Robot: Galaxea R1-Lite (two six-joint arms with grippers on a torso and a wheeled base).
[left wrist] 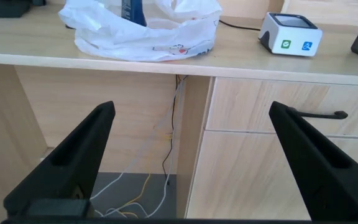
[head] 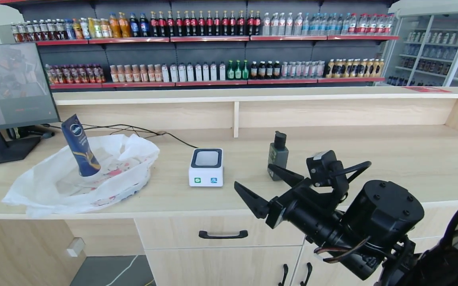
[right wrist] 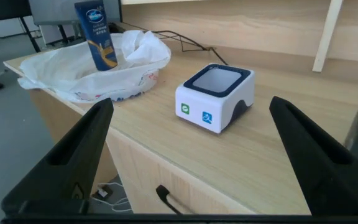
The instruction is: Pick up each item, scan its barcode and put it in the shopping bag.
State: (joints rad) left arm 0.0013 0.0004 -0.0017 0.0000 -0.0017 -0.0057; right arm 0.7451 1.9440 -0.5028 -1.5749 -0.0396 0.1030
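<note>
A white shopping bag lies open on the left of the wooden counter, with a dark blue tube standing in it. The white barcode scanner sits mid-counter. To its right stands a grey-green pump bottle. My right gripper hovers open at the counter's front edge, between scanner and bottle, holding nothing. In the right wrist view the gripper faces the scanner, the bag and the tube. My left gripper is open and empty, below counter height before the cabinets, under the bag.
A monitor stands at the far left, with cables trailing behind the bag. A raised ledge runs along the back of the counter. Drawers with black handles are below. Bare counter stretches to the right of the bottle.
</note>
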